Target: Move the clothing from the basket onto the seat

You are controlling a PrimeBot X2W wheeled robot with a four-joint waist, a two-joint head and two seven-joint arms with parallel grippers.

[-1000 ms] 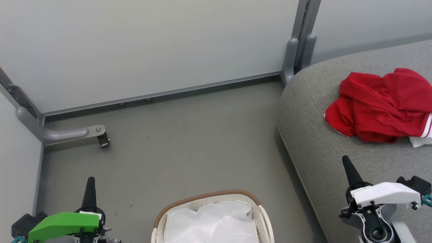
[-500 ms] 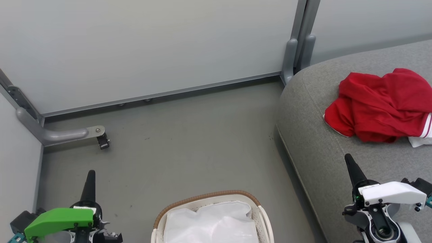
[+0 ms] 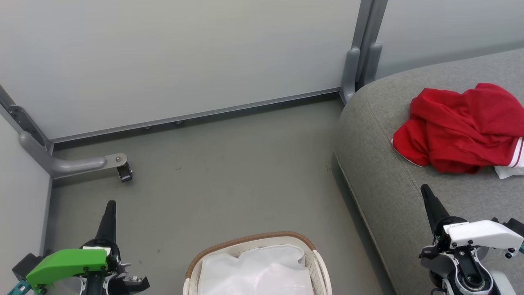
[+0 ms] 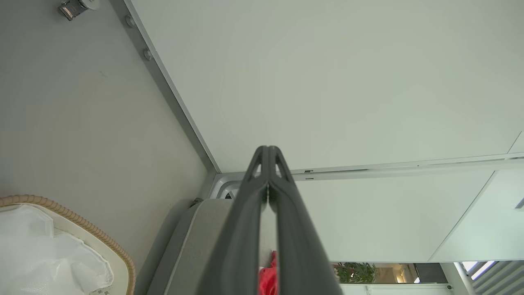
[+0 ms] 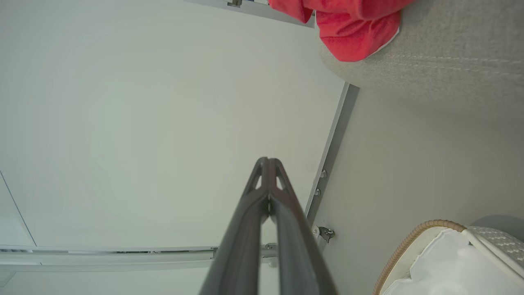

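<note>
Grey floor point(image 3: 229, 172) parts basket point(image 3: 249, 239) from seat point(image 3: 380, 172) with clothing point(image 3: 458, 127); left gripper point(image 3: 110, 207), right gripper point(image 3: 426, 191) closed.

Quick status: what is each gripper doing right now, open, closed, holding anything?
The left gripper is closed, fingers pressed together, holding nothing.
The right gripper is closed, fingers pressed together, holding nothing.

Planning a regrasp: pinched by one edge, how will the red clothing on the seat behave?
Probably floppy: the clothing lies crumpled in soft folds on the seat, so the rest should hang. Probably light: no visible dent under it. On that woven fabric, a push would likely bunch it.
</note>
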